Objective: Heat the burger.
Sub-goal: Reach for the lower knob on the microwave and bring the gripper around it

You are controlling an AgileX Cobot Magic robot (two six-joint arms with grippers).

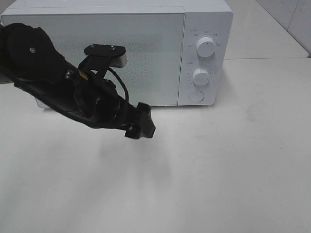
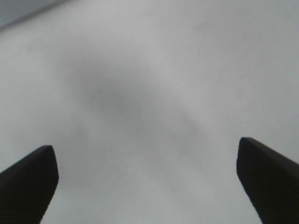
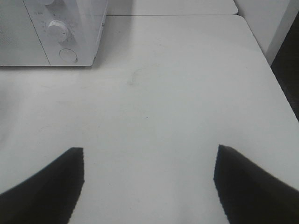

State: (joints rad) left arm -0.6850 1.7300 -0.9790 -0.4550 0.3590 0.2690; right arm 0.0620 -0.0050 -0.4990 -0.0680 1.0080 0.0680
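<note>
The burger is not in any view. A white microwave (image 1: 121, 53) stands at the back of the white table (image 1: 233, 165) with its door shut; its corner also shows in the right wrist view (image 3: 28, 32). My left gripper (image 1: 141, 122) hangs over the table just in front of the microwave door. In the left wrist view the left gripper (image 2: 145, 147) is open and empty above bare tabletop. My right gripper (image 3: 149, 150) is open and empty over the table, right of the microwave; it is out of the exterior high view.
The microwave panel has two round knobs (image 1: 206, 47) (image 1: 200, 76) and a round button (image 1: 196, 96) below them. The table's right edge (image 3: 275, 79) drops off beside a dark gap. A second table surface (image 1: 262, 34) lies behind.
</note>
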